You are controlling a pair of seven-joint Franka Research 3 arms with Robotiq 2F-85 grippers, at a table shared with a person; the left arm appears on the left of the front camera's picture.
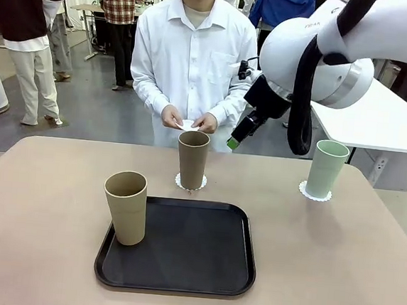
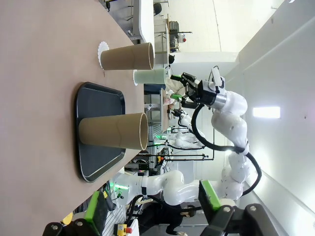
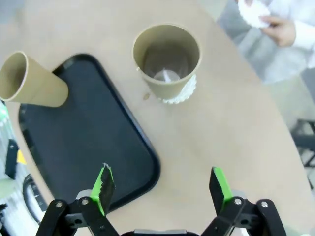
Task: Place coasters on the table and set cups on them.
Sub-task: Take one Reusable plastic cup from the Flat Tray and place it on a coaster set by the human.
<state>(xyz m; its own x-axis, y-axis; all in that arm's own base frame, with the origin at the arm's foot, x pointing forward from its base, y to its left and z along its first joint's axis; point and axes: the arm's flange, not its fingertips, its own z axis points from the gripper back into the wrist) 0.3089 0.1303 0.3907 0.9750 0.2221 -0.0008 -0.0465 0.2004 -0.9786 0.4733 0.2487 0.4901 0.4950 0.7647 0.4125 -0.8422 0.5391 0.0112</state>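
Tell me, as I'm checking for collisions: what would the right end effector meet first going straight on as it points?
The right end effector would probably meet bare table, between the black tray and the brown cup on its coaster; depth is unclear.

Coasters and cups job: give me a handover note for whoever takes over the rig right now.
Left gripper: jaws open, empty.
Right gripper: jaws open, empty, raised over the table.
Done: mint cup on right coaster; brown cup on centre coaster.
Left: tan cup stands on the black tray, no coaster under it; third coaster is in the person's hands.
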